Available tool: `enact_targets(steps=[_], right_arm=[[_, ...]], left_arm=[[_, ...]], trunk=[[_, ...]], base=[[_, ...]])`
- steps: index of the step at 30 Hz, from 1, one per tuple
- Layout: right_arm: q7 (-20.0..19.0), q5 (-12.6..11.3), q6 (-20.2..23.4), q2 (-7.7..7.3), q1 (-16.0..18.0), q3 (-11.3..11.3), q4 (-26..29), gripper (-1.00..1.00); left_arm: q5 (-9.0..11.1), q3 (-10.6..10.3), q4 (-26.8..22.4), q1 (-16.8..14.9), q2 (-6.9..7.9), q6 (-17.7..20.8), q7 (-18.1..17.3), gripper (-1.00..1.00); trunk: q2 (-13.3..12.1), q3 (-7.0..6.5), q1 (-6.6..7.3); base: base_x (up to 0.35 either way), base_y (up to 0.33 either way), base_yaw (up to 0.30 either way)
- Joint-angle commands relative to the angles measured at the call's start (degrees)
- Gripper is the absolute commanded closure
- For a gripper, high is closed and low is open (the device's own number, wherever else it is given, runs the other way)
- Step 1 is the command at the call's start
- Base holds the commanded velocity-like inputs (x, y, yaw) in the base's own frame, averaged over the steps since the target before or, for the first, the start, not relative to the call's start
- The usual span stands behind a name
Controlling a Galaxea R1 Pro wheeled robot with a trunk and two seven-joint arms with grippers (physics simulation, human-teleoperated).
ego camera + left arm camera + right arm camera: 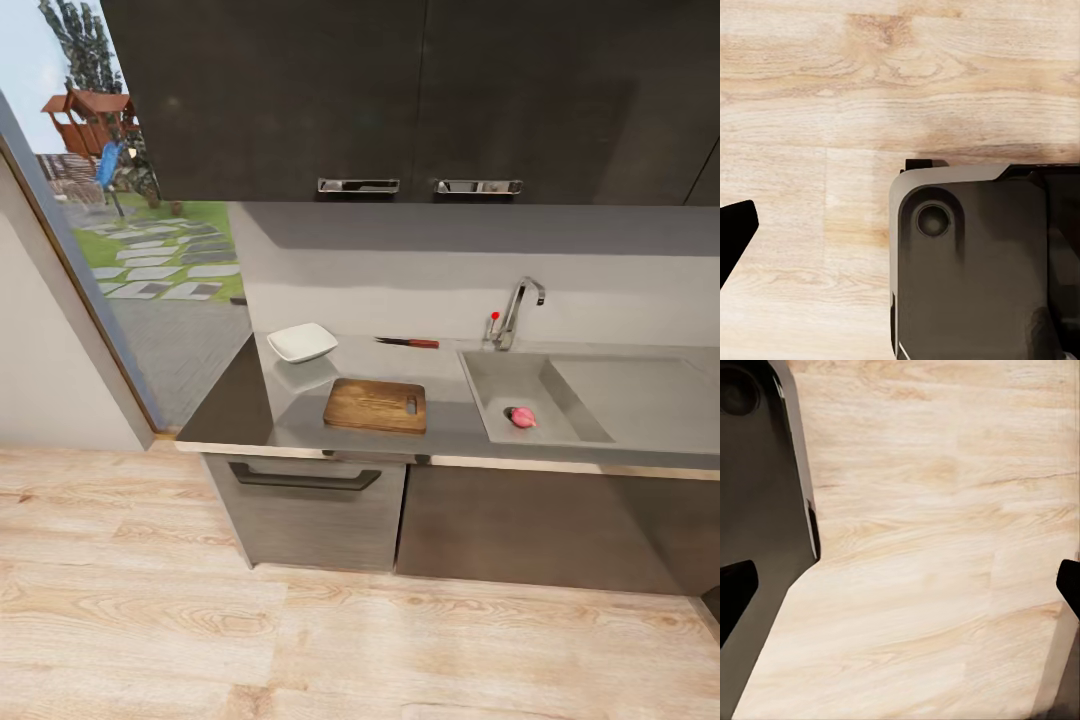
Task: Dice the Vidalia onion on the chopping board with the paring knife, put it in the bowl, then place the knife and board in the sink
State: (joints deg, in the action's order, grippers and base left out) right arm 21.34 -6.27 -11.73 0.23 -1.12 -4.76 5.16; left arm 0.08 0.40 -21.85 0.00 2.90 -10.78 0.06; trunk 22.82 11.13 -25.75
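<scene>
- The kitchen, seen from the head camera: a grey surface (300, 425) runs under glossy dark wall cabinets (400, 100), with grey base units (310, 510) below and a pale wood floor (300, 640) in front
- The Vidalia onion (522, 417), small and pinkish-red, lies in the basin of the sink (500, 375), near its front wall; a flat drainboard wing extends from the basin on the side away from the glass door
- A bent chrome tap (518, 310) with a red knob stands at the sink's back edge
- The chopping board (376, 405) lies flat on the surface just beside the sink, near the front edge, its handle slot at the end toward the sink
- The paring knife (408, 342) rests behind the board, close to the wall, red handle pointing toward the tap
- The white bowl (302, 342) sits on the surface behind the board's far corner, apart from both board and knife
- A tall glass door (150, 250) at the surface's end shows a garden with stepping stones
- Left claw (900, 240): one dark fingertip shows in the left wrist view, over wood floor and part of the robot's dark base (975, 262); how wide the jaws stand cannot be told
- Right claw (904, 592): dark fingertips (735, 589) sit at opposite edges of the right wrist view, spread wide over bare floor, holding nothing
</scene>
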Motion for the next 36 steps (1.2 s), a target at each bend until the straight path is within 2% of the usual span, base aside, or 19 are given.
enact_targets(steps=[1, 2, 7, 28, 36], right_arm=[[0.2, 0.43, -0.13, 0.03, -0.02, 0.74, 0.1, -1.0], [0.19, 1.87, -0.13, 0.09, -0.02, 2.58, 0.11, -1.0], [0.19, 3.79, -0.19, 0.24, -0.02, 5.34, 0.43, -1.0], [0.19, 4.18, -0.2, 0.4, -0.02, 5.93, 0.57, -1.0], [0.13, 4.16, -0.48, 3.17, -0.02, 6.06, 0.99, -1.0]], left_arm=[[0.01, 0.04, -0.03, 0.0, 0.0, -0.12, -0.01, -1.0], [0.01, 0.04, -0.03, 0.0, 0.0, -0.12, -0.02, -1.0], [0.01, 0.04, -0.03, 0.0, 0.0, -0.14, 0.01, -1.0], [-0.16, -0.2, 0.05, 0.0, 0.0, -0.21, -0.06, -1.0], [-0.25, -0.23, 0.07, 0.0, 0.0, -0.21, -0.06, -1.0]], trunk=[[0.09, 0.09, -0.03], [0.09, 0.09, -0.03], [0.09, 0.09, -0.03], [0.09, 0.09, -0.03], [0.09, 0.09, -0.03]], base=[[0.0, 0.0, 0.0], [0.0, 0.0, 0.0], [0.0, 0.0, 0.0], [0.0, 0.0, 0.0], [0.0, 0.0, 0.0]])
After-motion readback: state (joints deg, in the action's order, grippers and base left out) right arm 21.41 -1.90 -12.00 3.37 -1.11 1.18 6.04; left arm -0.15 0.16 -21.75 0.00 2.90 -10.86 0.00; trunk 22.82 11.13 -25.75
